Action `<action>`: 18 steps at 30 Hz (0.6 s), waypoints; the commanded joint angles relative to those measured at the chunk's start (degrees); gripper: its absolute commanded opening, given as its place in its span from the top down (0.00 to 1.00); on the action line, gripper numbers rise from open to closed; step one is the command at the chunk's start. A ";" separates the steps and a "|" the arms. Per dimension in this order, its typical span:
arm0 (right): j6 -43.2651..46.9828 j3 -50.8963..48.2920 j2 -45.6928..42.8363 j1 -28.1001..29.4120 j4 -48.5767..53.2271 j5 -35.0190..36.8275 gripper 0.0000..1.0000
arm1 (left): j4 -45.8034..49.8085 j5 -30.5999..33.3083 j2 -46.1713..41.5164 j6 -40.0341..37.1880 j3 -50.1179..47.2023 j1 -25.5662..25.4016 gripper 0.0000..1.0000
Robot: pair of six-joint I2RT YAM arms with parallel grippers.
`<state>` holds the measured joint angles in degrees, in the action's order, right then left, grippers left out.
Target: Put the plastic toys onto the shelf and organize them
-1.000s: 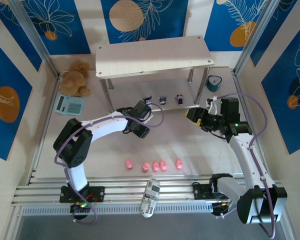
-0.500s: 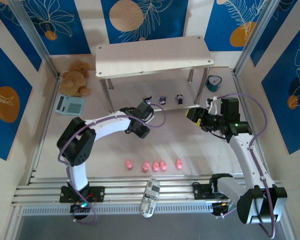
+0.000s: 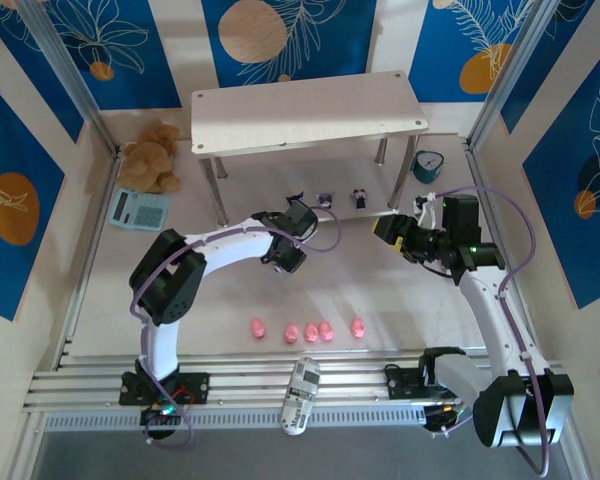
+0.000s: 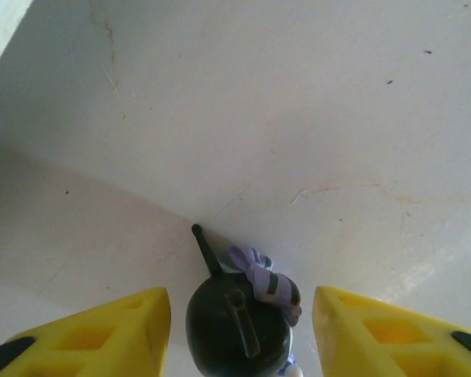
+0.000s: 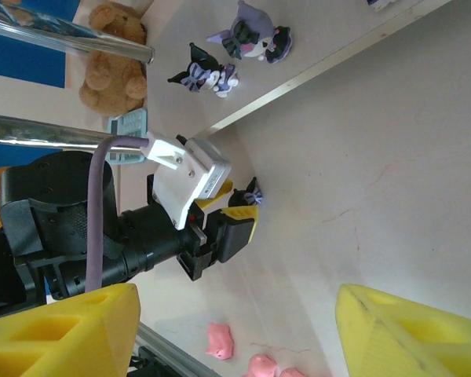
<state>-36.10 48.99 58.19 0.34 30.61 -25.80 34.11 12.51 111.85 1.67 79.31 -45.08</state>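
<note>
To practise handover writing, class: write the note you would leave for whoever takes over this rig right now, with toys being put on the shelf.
Left claw: open, straddling a dark figurine on the table just before the shelf, not touching it.
Right claw: open, empty, near the shelf's right end.
Done: three dark figurines are on the lower board.
Left: shelve the straddled figurine, then the five pink pigs lined up on the table.

Pink pigs lined on table, figurines on lower shelf
</note>
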 commanded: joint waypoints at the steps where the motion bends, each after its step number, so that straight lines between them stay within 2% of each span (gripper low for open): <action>1: 0.72 -0.90 0.37 -0.42 -0.59 -1.64 0.32 | 3.67 1.84 1.43 1.13 2.14 -0.56 0.50; 14: 0.50 -1.44 1.26 -0.69 -1.55 -2.15 0.33 | 4.74 2.69 3.56 0.92 2.56 -0.72 0.51; 18: 0.50 -1.53 1.40 -0.69 -1.69 -2.13 0.33 | 3.57 2.88 3.23 0.70 2.01 -0.74 0.57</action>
<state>-36.10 48.29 59.44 -0.14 29.12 -25.98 37.06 14.26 114.67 2.15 80.36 -45.25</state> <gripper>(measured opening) 0.676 0.435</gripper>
